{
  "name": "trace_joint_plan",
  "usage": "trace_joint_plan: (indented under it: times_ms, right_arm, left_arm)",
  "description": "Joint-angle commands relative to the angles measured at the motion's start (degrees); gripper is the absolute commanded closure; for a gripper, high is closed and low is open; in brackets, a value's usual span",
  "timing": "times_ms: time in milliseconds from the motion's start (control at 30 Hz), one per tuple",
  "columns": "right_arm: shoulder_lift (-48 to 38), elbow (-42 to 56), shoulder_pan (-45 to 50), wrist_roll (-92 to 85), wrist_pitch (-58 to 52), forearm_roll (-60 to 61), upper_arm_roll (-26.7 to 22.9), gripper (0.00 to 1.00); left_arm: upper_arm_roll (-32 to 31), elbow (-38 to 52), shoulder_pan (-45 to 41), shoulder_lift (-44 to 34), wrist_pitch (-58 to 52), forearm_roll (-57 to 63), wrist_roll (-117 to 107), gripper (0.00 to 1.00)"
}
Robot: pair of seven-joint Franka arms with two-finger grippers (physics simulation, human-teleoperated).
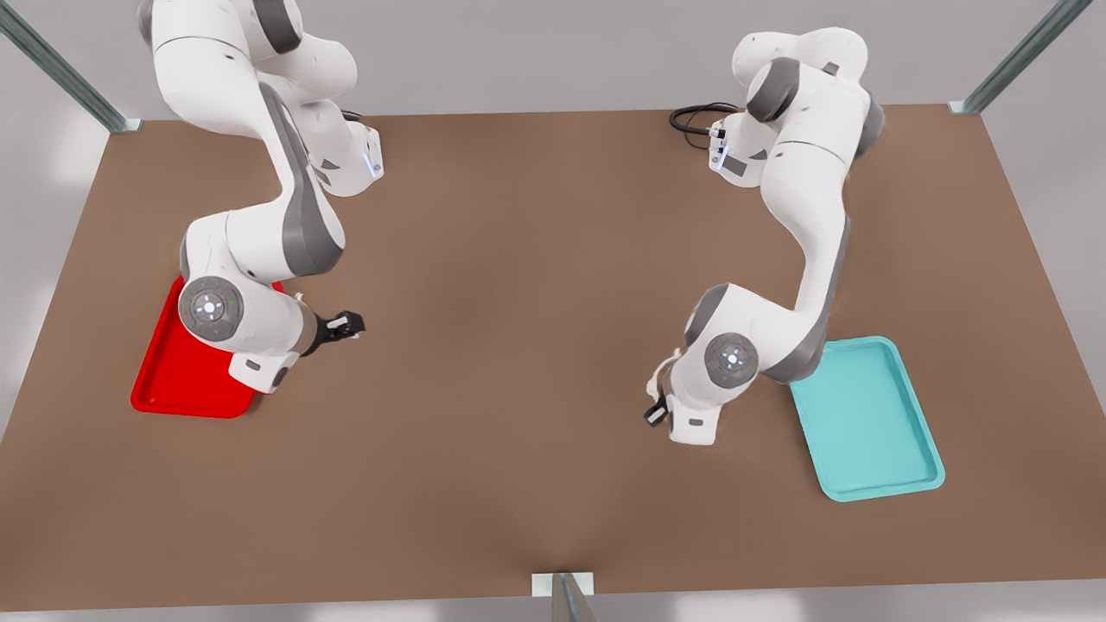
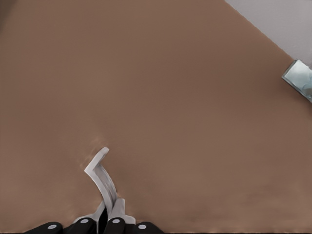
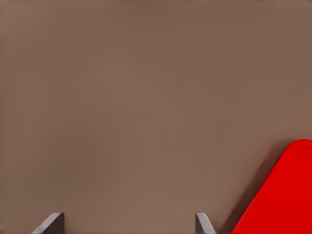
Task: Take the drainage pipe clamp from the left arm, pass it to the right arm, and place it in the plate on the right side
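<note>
The drainage pipe clamp (image 2: 101, 176) is a thin white curved strip pinched at one end by my left gripper (image 2: 108, 217), which is shut on it just above the brown table. In the front view this gripper (image 1: 655, 414) hangs at the front view's right, near the teal tray, with the clamp (image 1: 660, 373) curling up beside the wrist. My right gripper (image 1: 349, 326) is at the front view's left, beside the red plate (image 1: 177, 371). Its fingertips (image 3: 51, 225) stand wide open with nothing between them, and a corner of the plate (image 3: 280, 195) lies next to them.
A teal tray (image 1: 868, 423) lies at the front view's right, partly under the left arm's elbow. Bare brown table (image 1: 518, 345) stretches between the two grippers. Metal frame posts (image 2: 298, 78) stand at the table corners, and one post (image 1: 563, 592) at the front edge.
</note>
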Motion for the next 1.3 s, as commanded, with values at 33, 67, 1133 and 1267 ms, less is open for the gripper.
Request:
trace_joint_plan:
  times_ms: [33,67,1133,1267]
  right_arm:
    - [2.0,-0.1,2.2,14.8,9.6,2.2,0.0,0.0]
    - [2.9,-0.3,3.3,18.0,11.1,4.1,0.0,0.0]
    - [6.5,-9.9,19.0,27.4,33.8,9.2,0.0,0.0]
    - [6.1,-11.2,20.1,27.4,34.1,9.2,0.0,0.0]
  left_arm:
    - [-0.2,3.8,-7.2,3.0,-0.2,0.0,-24.0,0.79]
    - [-0.1,5.1,-9.5,3.5,1.2,0.1,-28.9,0.79]
    - [2.7,13.9,-17.3,10.5,6.9,-0.8,-72.9,0.79]
    - [2.8,13.9,-17.3,10.6,7.3,-0.7,-72.9,0.79]
